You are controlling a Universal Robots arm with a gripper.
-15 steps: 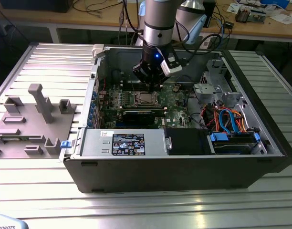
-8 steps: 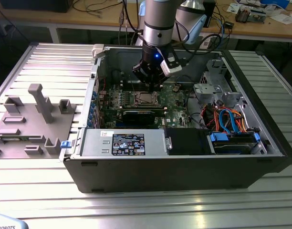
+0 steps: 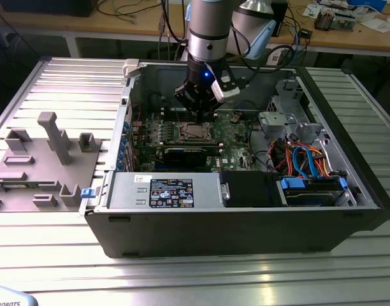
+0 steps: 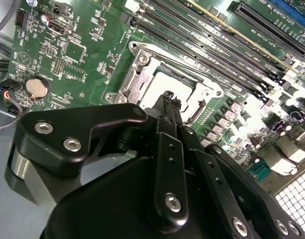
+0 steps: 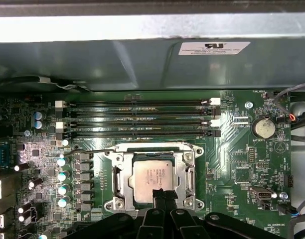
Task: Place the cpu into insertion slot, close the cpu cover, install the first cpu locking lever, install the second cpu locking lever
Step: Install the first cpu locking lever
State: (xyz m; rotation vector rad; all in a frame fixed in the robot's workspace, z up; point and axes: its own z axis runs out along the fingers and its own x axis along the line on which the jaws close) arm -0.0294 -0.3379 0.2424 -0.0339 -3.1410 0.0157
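First wrist view gives you the clearest look: the cpu [image 5: 153, 174] sits flat in its socket, the cpu cover [image 5: 153, 175] lies closed around it as a silvery frame, and the gripper [image 5: 165, 194] hangs just over the frame's near edge with its jaws pressed together, pinching nothing. Second wrist view shows you the same fingertips [image 4: 168, 98] from behind, hiding part of the cpu [image 4: 173, 81], plus a coin battery [image 4: 36, 87] well apart. Exterior view adds the open computer case [image 3: 239, 220], with the gripper [image 3: 200, 109] low over the motherboard [image 3: 236, 137] and blocking the socket's far side.
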